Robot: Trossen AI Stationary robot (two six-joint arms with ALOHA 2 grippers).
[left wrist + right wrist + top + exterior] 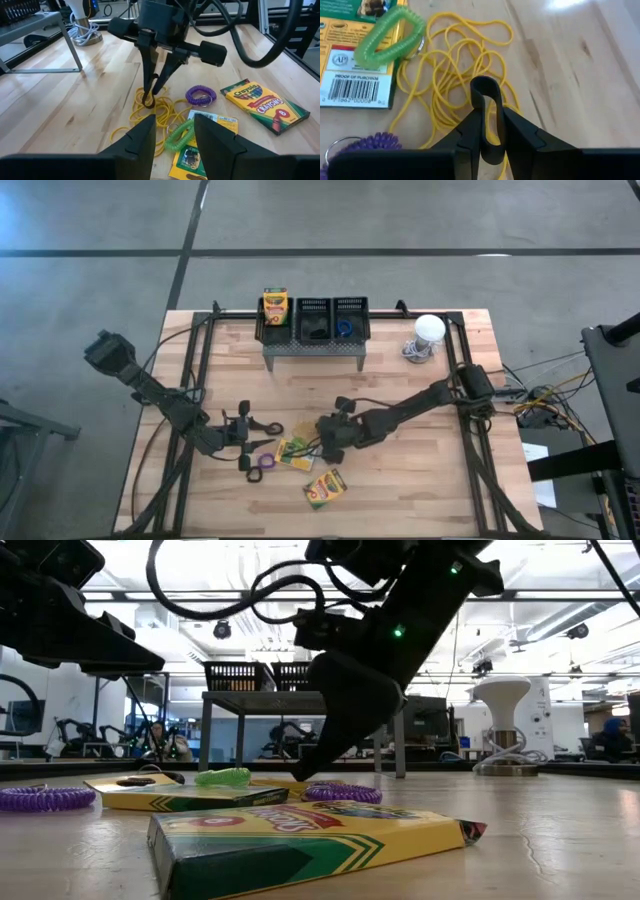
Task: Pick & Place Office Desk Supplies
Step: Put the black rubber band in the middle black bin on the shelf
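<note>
Crayon box (300, 840): yellow and green, lying flat on the tabletop (420, 480), filling the lower centre of the low view.

Second crayon box (180, 795): flat, behind the first, left of centre in the low view. A green coil loop (390, 32) lies on it.

Purple coil loop (340, 793): on the wood just behind the first box, near centre frame.

Second purple coil loop (40, 798): at the left edge of the low view.

Yellow loops (150, 112): a tangled pile of thin bands on the wood, just beside the second crayon box.

Black loop (485, 87): thin band, standing upright over the yellow pile, pinched in the right gripper (492, 117).

Right gripper: at centre of the high view, tips down at the yellow pile, fingers clamped on the black loop.

Left gripper (174, 117): lower left of centre in the high view, low over the tabletop, pointing at the pile, fingers apart.

Mesh bins (313, 315): three, black, in a row on a grey perforated stand (313, 348) at upper centre of the high view. The left bin holds a third crayon box (275, 305), upright. The right bin holds a blue loop (345, 328).

White round object (428, 330): with cable, right of the stand.
</note>
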